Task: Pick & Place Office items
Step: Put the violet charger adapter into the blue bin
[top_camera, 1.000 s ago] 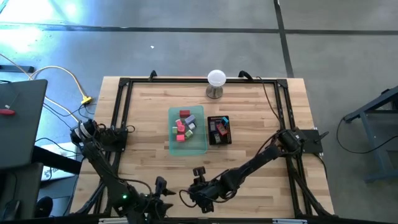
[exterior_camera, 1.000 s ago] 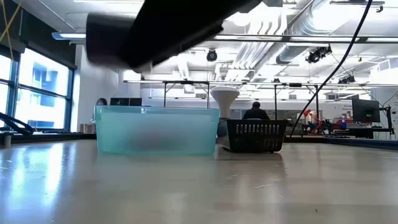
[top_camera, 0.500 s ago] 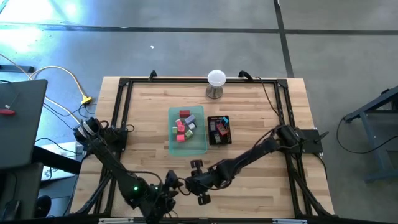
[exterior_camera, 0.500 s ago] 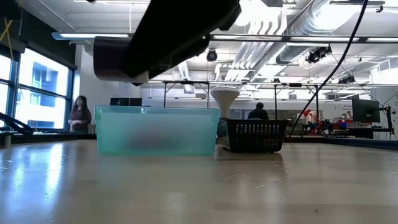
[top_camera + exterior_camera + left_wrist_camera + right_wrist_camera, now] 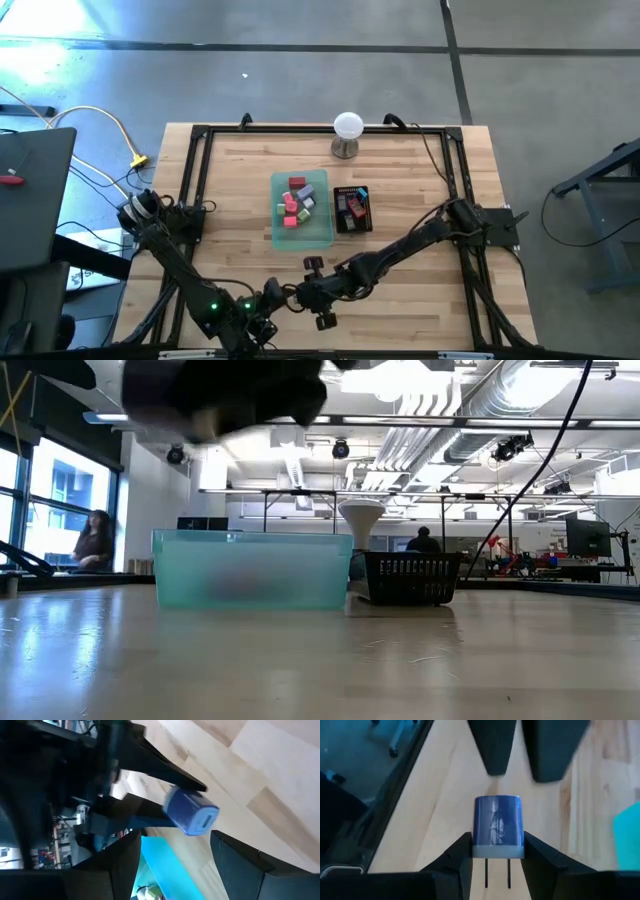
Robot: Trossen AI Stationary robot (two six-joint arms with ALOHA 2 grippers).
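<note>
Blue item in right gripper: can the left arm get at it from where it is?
Probably yes. The left gripper sits open just beyond the blue item, which the right gripper clamps, with only bare table between.

Robotics lab / open-plan research floor, not a home or shop. Evidence: wooden desk [image 5: 250, 180] w/ black metal frame [image 5: 197, 170] bolted round it and two robot arms mounted at 3 and 9 o'clock; polished concrete floor [image 5: 300, 70] w/ seam lines; yellow cable [image 5: 120, 135] trailing off at 10 o'clock. Low view: exposed ceiling ducts [image 5: 470, 390], strip lights, big windows [image 5: 70, 490] at 9 o'clock, workbenches w/ monitors [image 5: 585, 538] and gear at 3 o'clock. People at benches in bkgd: one seated [image 5: 92, 542] near 9 o'clock, another [image 5: 424, 543] behind the black mesh tray [image 5: 412, 578].
</note>
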